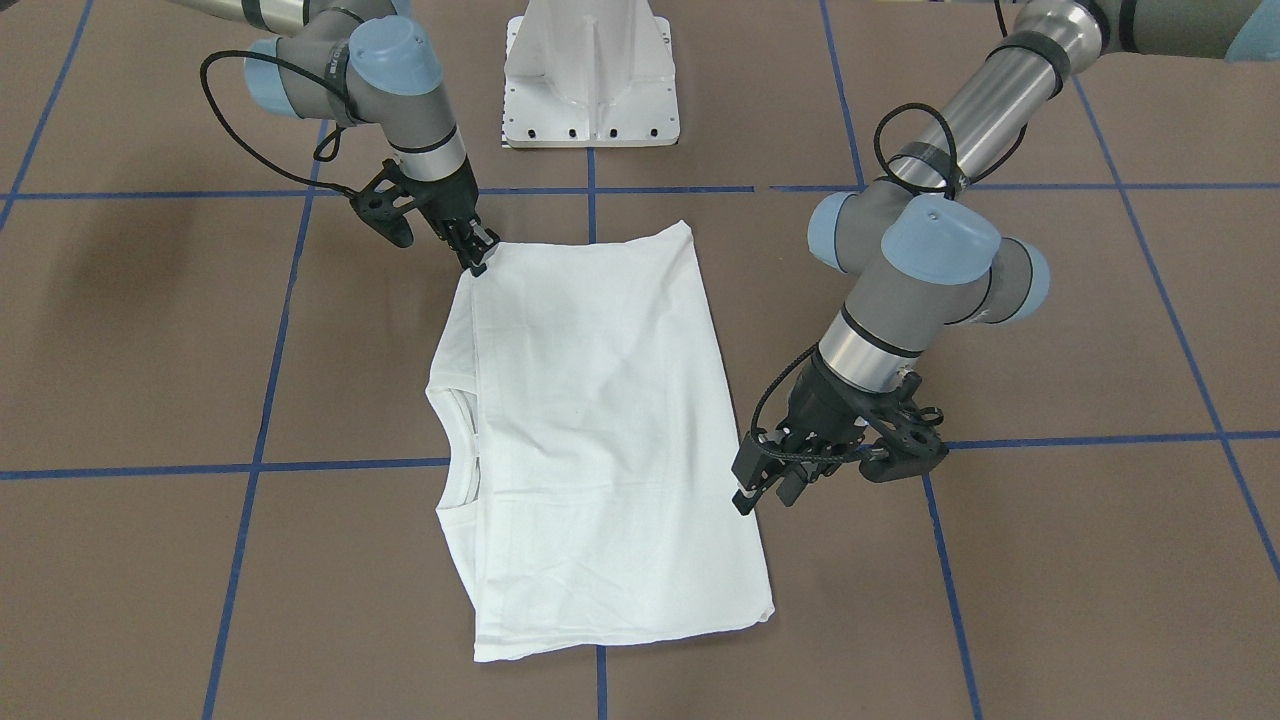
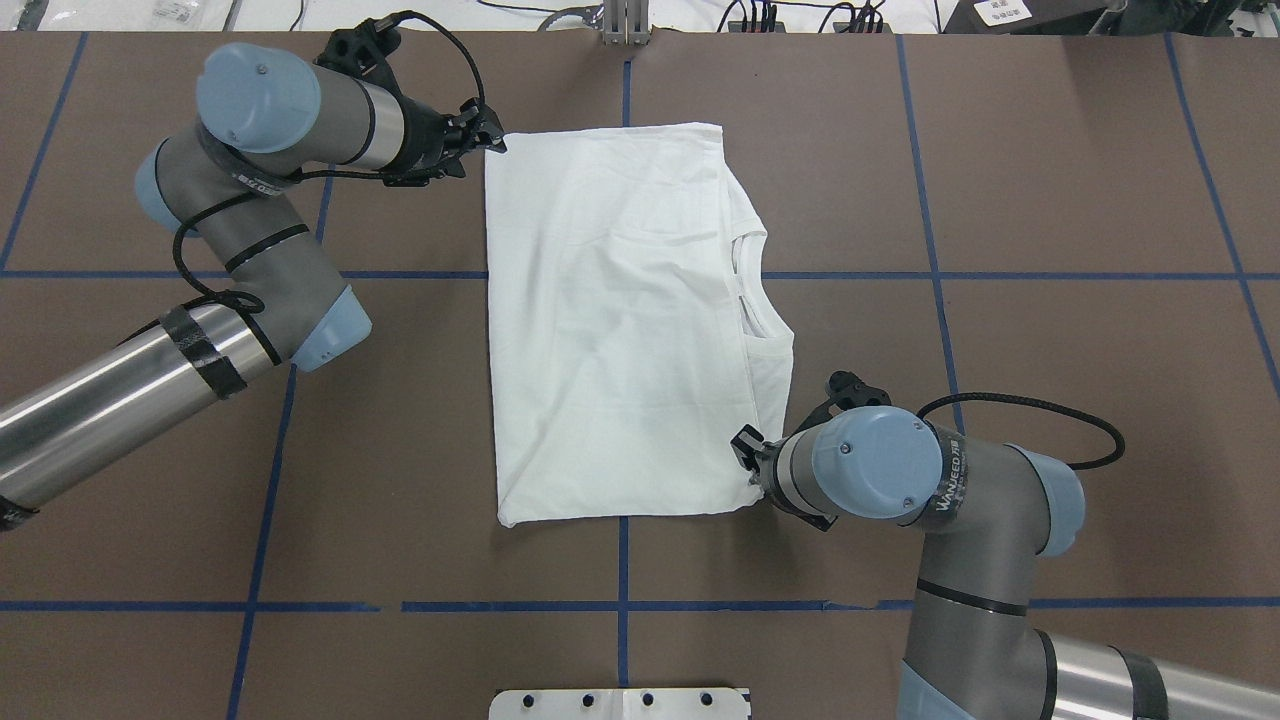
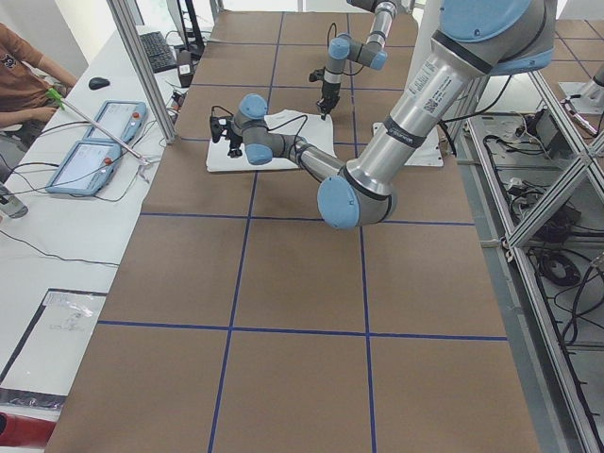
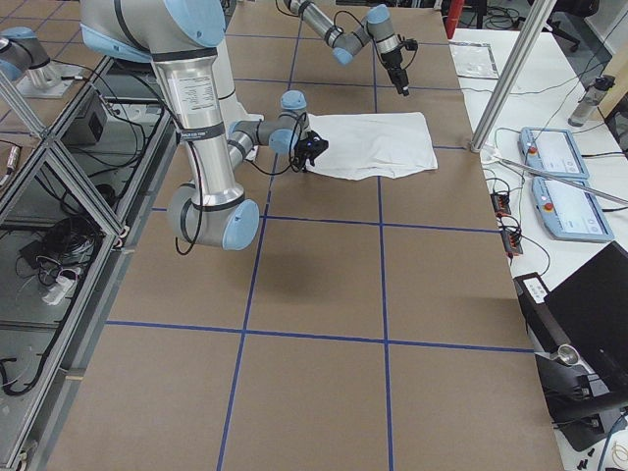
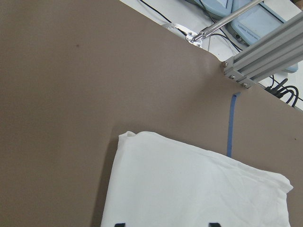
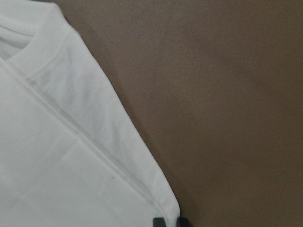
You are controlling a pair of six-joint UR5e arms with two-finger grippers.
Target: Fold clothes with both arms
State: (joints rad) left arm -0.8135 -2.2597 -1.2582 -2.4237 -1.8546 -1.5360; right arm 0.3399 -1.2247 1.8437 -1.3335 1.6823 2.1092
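I'm seeing the white shirt (image 2: 620, 320) lying folded and flat, plain side up, in the middle of the brown table (image 2: 1050, 200), with its collar (image 2: 755, 290) on the robot's right side. The left gripper (image 2: 487, 140) is hovering at the shirt's far left corner, fingers spread wide apart. The right gripper (image 1: 478, 255) is pinching the near right corner, fingers drawn almost together on the shoulder.

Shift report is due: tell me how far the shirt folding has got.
Done: the shirt lies as a rectangle, sleeves out of sight, plain side up. In hand: right gripper looks shut on a shoulder corner; left gripper open over the folded edge. Left: further folds, probably.
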